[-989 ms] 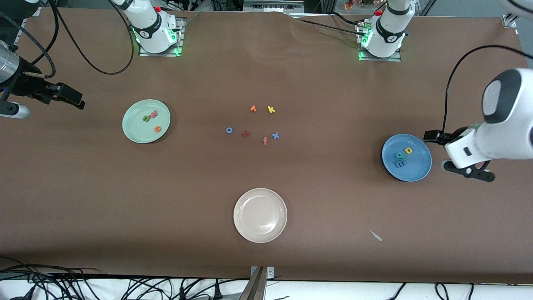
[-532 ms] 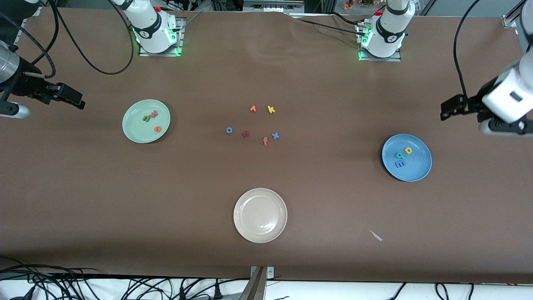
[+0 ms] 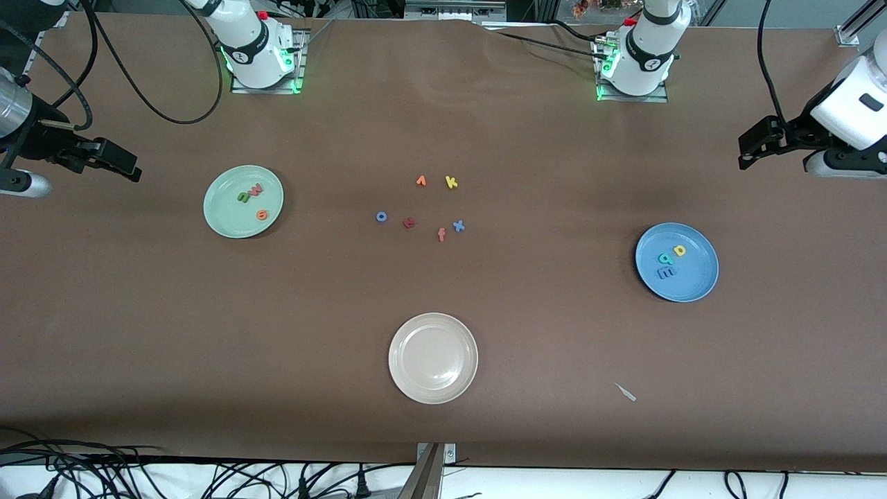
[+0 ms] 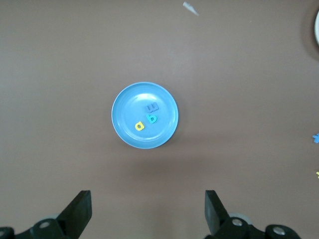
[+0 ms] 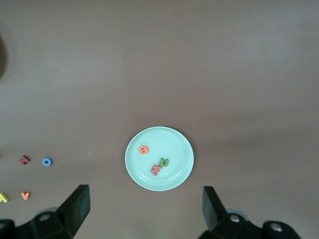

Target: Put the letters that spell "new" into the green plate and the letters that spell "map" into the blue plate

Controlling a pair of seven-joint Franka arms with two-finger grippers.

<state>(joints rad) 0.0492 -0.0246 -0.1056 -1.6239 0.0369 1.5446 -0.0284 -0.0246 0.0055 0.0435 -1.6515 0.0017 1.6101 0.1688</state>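
Sorting apparently done: "new" letters (image 3: 251,197) in the green plate (image 3: 225,222), "map" letters (image 3: 669,261) in the blue plate (image 3: 696,287), left gripper (image 3: 752,145) and right gripper (image 3: 114,163) spread and empty above the bench ends, nothing more to pick.

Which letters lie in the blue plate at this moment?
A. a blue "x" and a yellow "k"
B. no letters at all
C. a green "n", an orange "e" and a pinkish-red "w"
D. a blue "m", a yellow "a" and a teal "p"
D: the blue plate holds the blue "m", the yellow "a" and the teal "p", and the left wrist view shows the same three.
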